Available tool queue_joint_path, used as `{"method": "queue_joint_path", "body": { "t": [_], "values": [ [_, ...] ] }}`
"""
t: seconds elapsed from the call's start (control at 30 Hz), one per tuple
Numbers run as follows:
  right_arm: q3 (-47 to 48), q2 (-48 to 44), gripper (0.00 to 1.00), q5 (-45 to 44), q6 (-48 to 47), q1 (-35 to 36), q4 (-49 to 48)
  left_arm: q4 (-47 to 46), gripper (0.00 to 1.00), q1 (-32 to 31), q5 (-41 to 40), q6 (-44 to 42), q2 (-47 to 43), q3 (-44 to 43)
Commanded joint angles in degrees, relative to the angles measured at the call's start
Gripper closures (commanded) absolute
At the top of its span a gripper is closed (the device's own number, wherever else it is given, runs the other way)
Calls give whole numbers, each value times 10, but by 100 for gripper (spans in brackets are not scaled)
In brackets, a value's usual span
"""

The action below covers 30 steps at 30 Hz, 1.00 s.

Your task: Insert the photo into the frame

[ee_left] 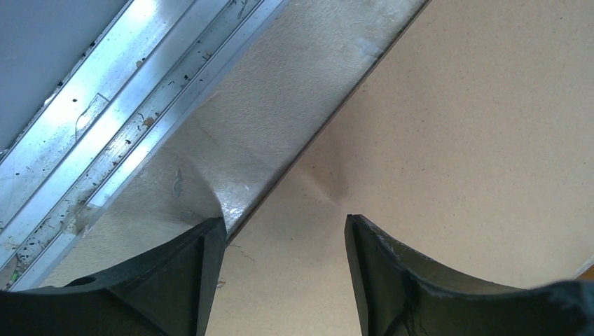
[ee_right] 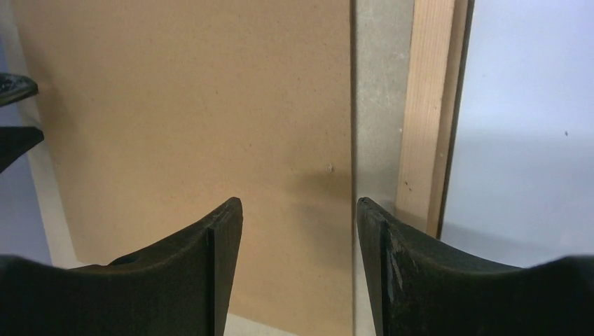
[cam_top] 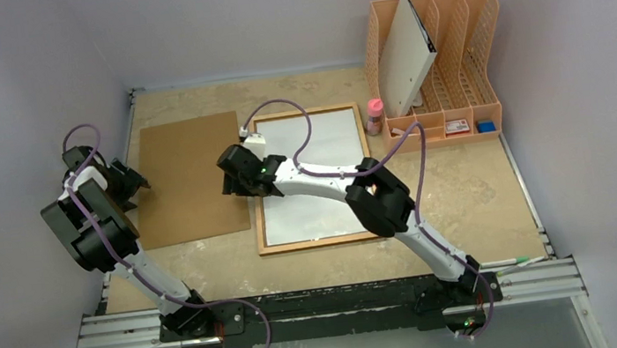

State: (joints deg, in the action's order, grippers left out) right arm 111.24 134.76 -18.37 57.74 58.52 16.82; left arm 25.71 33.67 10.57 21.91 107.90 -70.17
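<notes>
Fingers [ee_right: 217,273] of the right gripper [ee_right: 300,210] gape above beige tabletop [cam_top: 485,197] — pale walls [cam_top: 286,17] around.

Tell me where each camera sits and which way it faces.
Top external: above and behind, facing down; both arms, frame, backing board show.
Left wrist: faces down at the board's edge; open left gripper shows.
Right wrist: faces down at the frame's left rail; open right gripper shows.
Shared: both wrist views show the board.

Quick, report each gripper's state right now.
Left gripper: open, holding nothing.
Right gripper: open, holding nothing.
</notes>
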Motion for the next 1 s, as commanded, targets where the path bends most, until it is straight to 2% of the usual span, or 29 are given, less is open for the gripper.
{"method": "queue_joint_path", "body": {
  "t": [0.0, 0.3, 0.4, 0.47, 0.6, 0.7, 0.87, 0.97],
  "values": [
    [64, 36, 36, -78, 35, 16, 63, 9, 34, 1, 25, 9, 35, 8],
    [102, 76, 37, -109, 60, 27, 88, 18, 34, 2, 32, 20, 36, 7],
    [104, 82, 37, -84, 53, 27, 77, 16, 34, 2, 46, 26, 39, 12],
    [95, 81, 35, -23, 60, 27, 68, 14, 34, 2, 51, 44, 39, 19],
    [-25, 23, 34, 122, 73, 12, -76, -12, 37, 2, 87, 87, 37, 48],
    [-112, -29, 35, 165, 81, 2, -198, -22, 39, 2, 110, 103, 40, 63],
    [-149, -47, 40, 254, 74, -32, -307, -48, 43, 2, 149, 128, 25, 86],
    [-154, -63, 41, 258, 55, -43, -344, -45, 45, 2, 157, 130, 15, 88]
  ]
}}
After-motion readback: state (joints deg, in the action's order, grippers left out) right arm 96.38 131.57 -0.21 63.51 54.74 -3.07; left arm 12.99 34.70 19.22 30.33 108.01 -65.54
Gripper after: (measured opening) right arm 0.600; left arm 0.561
